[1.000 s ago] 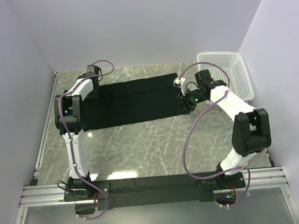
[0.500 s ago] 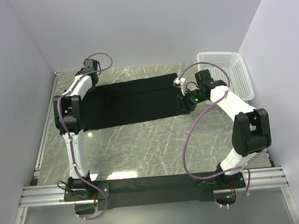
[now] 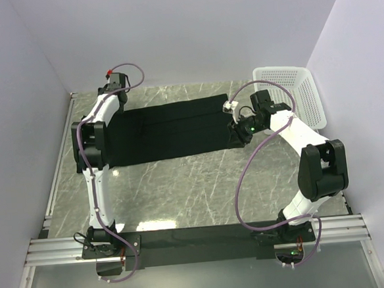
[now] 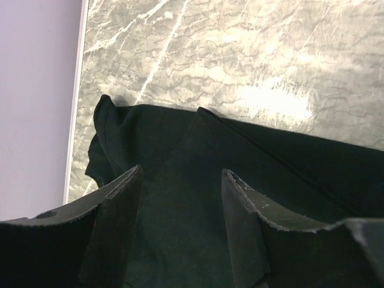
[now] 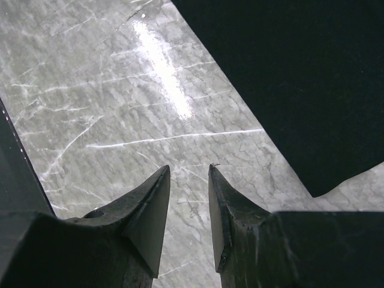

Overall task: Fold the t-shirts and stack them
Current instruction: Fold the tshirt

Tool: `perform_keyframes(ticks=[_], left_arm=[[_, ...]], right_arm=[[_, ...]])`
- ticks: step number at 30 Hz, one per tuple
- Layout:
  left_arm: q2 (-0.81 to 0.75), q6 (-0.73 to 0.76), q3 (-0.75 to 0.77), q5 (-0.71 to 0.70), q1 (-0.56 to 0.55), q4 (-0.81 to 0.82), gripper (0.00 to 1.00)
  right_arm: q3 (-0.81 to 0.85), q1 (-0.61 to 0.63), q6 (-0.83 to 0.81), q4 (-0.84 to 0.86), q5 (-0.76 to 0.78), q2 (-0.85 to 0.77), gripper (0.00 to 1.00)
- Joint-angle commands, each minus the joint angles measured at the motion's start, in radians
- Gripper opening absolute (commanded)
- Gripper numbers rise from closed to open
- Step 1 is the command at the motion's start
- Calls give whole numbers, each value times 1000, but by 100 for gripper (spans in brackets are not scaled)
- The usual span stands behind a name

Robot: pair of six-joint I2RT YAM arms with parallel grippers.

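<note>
tally: one black t-shirt (image 3: 171, 129), one basket (image 3: 308, 103) — left claw (image 4: 181, 171) spread, right claw (image 5: 189, 168) narrowly parted, both empty.

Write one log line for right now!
t-shirt: folded strip on table | left gripper: open, over shirt end | right gripper: open, empty, over table

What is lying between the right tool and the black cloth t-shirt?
Only bare grey marble tabletop. The right wrist view shows the right tool apart from the edge of the black cloth t-shirt, with nothing else in that stretch.
</note>
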Motion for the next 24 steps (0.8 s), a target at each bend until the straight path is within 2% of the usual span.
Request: perform_keyframes(ticks=[1,4,6,8,9,11,12,15,18,20,24], left_arm=[[-85,-18,31,10,9,3,60],[-157,-67,16,44,41,-34,60],[-213,-167,-42,169,99,-89,60],[-334,-269,-136,299,156,-82,59],[-384,-300,-266,432,220,-65,59],[-547,-368,-416,566,290,-13,59],[-648,-385,-552,681,360,26,61],[-812,-422,-788,868,486,63,61],[-904,-429,-950,943,572,69,59],[-929,-419,-1030,937,609,78,58],[-891,-387,-1077,973,670,104,56]], right_arm=[[-10,-5,-3,3,-13,-41,39],[-8,-5,4,12,-13,-39,39],[-11,-4,3,18,-10,-36,39],[-13,-5,-6,21,-6,-31,39],[-13,-5,-9,23,-7,-25,39],[-5,-4,-25,20,-12,-18,39],[-4,-4,-29,18,-15,-6,39],[13,-1,-38,18,-15,22,39],[32,-2,-34,20,-15,47,39],[44,-1,-32,20,-24,64,39],[53,-2,-35,14,-23,84,39]])
